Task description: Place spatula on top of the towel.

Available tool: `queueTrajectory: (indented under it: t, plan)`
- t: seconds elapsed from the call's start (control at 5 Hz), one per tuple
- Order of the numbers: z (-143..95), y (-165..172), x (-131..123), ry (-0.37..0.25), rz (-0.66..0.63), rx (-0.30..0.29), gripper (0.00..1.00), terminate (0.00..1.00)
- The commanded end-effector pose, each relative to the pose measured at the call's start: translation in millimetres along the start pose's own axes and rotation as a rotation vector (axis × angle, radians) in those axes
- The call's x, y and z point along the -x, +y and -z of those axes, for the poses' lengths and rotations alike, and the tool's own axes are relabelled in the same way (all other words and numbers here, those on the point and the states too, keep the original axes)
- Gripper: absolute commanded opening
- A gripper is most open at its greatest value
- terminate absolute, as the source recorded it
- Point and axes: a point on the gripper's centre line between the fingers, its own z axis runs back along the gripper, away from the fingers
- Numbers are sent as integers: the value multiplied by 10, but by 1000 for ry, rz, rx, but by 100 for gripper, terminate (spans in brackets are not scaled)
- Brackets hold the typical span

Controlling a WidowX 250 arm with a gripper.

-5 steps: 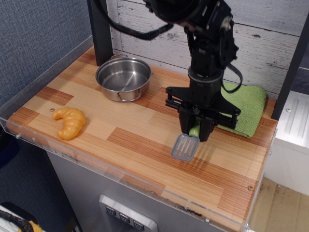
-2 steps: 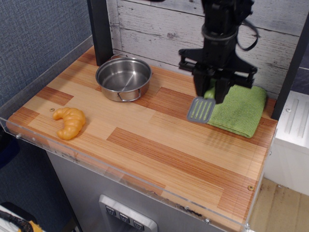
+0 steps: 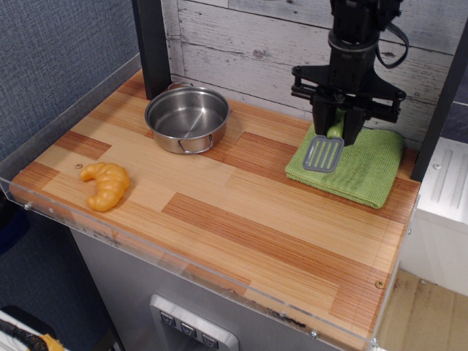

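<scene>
The green towel (image 3: 365,172) lies folded at the back right of the wooden table. My gripper (image 3: 336,129) hangs over the towel's left part, shut on the lime-green handle of the spatula (image 3: 325,151). The spatula's grey slotted blade points down and forward, over the towel's left half. I cannot tell whether the blade touches the cloth. Most of the handle is hidden between the fingers.
A steel pot (image 3: 187,118) stands at the back left. A toy croissant (image 3: 107,185) lies near the front left. A clear rim (image 3: 183,272) edges the table. A dark post (image 3: 152,45) rises behind the pot, and a plank wall closes the back.
The gripper has carried the spatula from the middle of the table up and to the back right, and it now hangs over the towel, lower than 0.4 s ago.
</scene>
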Motion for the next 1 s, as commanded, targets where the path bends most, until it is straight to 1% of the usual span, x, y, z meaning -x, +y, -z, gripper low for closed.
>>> queueTrajectory:
  t: [0.0, 0.2, 0.4, 0.6, 0.8]
  plan:
    - [123, 14, -184, -1, 16, -7, 0, 0]
    - [247, 36, -242, 14, 12, -3, 0, 0]
    - [272, 82, -244, 12, -16, -15, 0, 0]
    - [270, 144, -257, 45, -20, -26, 100, 0]
    - [255, 193, -242, 51, -38, -30, 100, 0]
